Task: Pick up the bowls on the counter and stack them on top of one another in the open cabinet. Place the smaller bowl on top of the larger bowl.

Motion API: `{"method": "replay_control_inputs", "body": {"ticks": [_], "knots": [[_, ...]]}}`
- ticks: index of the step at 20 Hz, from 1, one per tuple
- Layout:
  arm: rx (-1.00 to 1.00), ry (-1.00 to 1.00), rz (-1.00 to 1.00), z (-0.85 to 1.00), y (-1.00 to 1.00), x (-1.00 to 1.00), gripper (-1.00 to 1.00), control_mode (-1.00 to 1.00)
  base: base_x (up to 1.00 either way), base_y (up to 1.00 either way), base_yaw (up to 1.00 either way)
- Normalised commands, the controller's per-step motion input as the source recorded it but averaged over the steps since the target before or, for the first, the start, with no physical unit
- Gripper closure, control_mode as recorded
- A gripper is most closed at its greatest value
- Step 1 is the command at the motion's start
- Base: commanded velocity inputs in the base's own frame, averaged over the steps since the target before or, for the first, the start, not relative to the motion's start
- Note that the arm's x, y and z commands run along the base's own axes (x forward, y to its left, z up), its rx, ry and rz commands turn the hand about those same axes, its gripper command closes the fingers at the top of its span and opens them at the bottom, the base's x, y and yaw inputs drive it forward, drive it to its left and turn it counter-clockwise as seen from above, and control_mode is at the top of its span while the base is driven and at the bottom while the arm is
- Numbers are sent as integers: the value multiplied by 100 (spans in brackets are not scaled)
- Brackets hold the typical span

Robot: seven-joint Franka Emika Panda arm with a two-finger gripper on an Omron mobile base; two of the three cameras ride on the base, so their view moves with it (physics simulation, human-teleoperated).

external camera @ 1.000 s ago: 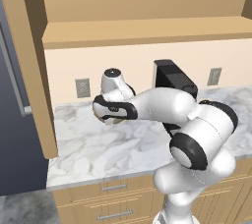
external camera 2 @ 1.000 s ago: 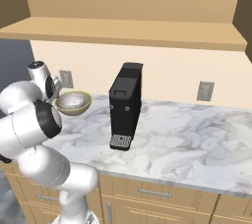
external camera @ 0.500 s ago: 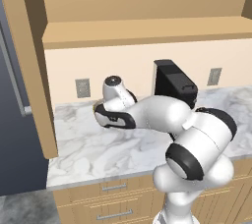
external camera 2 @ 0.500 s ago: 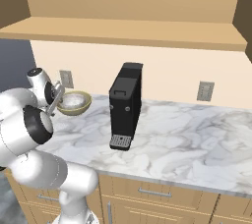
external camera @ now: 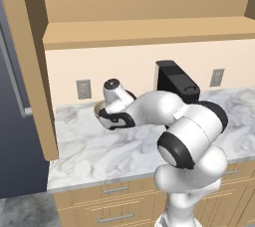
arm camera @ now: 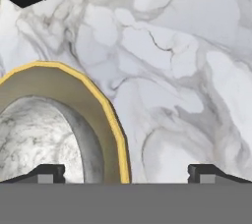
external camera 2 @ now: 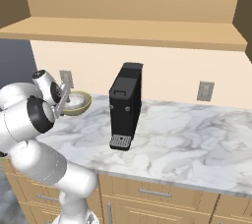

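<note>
Starting at the left, you are hanging the two-finger gripper (arm camera: 126, 173) low over the wide olive-gold bowl with the lighter rim (arm camera: 74, 105), and the small pale grey-white bowl (arm camera: 34, 134) is sitting inside it. The pair is resting on the white marble bench with grey veins (external camera 2: 187, 134), near the left end by the wall. The jaws are standing wide and holding nothing: in the hand view one tip is over the grey-white bowl and the other is over bare marble, with the yellow rim running between them.

What could go wrong: closing here would likely be pinching the olive wall only, so a lift might be tipping the big bowl and spilling the small one out. If you are pressing down off-centre on that rim, the shallow bowl could be rocking or skidding across the smooth marble.

Moving right, the tall black boxy coffee machine (external camera 2: 125, 105) is standing near the bowls, so a wide swing that way risks a knock. Beyond it the bench is lying open. Above, the light tan wooden open cabinet (external camera 2: 123, 29) is offering a long flat shelf; its front lip is what a rising bowl could be catching.
</note>
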Motion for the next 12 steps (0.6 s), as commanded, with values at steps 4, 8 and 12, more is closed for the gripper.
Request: {"method": "replay_control_inputs", "body": {"ticks": [4, 8, 12], "knots": [[0, 0, -4, -23, 1, 28, -100, -100, 0, 0, 0], [0, 0, -1, -19, 8, 22, -100, -100, 0, 0, 0], [0, -4, 0, -22, 18, 7, -100, -100, 0, 0, 0]]}}
